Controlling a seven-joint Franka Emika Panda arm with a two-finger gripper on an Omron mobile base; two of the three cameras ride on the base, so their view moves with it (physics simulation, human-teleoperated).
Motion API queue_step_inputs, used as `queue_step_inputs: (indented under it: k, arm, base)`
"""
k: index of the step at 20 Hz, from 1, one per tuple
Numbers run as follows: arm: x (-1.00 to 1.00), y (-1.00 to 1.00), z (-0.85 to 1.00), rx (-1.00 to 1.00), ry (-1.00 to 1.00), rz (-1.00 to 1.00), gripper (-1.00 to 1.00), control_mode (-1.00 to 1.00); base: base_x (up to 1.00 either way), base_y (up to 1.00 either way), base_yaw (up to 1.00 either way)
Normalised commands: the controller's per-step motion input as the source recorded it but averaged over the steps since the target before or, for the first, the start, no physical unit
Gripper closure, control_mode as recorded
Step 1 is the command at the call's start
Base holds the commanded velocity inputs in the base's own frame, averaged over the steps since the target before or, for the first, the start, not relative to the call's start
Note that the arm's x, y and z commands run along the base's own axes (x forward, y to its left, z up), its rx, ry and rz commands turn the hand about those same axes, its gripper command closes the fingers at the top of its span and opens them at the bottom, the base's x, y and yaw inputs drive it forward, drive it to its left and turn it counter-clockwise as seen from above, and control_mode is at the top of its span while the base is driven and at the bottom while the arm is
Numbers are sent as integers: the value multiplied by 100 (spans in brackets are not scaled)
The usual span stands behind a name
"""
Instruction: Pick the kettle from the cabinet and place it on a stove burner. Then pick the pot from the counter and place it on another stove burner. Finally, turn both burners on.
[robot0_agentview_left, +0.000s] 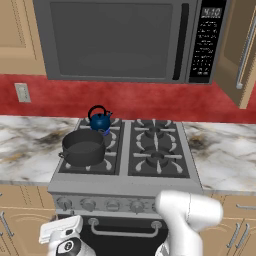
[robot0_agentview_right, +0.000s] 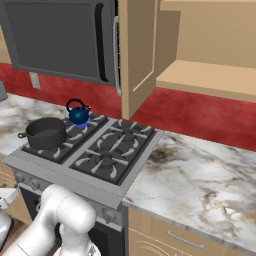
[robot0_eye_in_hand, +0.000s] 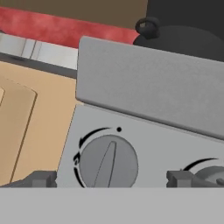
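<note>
While its pincer (robot0_eye_in_hand: 109, 178) gapes, the arm faces a stove knob (robot0_eye_in_hand: 108, 163).

The pot (robot0_agentview_left: 83, 147) sits on the front-left burner, the kettle (robot0_agentview_left: 100, 120) behind it on the rear-left burner.

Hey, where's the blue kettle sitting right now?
The kettle sits on the stove's back left burner, just behind the pot on the front left burner and below the microwave.

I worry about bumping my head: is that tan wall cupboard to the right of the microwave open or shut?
Open. The cabinet door swings out toward the stove, baring the inner shelf, which looks empty.
</note>
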Motion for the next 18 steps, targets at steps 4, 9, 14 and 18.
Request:
queue_step_inputs:
  k: [4, 9, 14, 18]
  arm:
    - [0, 0, 0, 0, 0, -5, -100, -100]
    - [1, 0, 0, 0, 0, -7, -100, -100]
    - [8, 0, 0, 0, 0, -4, -100, -100]
    - [3, 0, 0, 1, -1, -4, -100, -100]
  base:
    - [0, 0, 0]
    - [0, 0, 0]
    - [0, 0, 0]
    - [0, 0, 0]
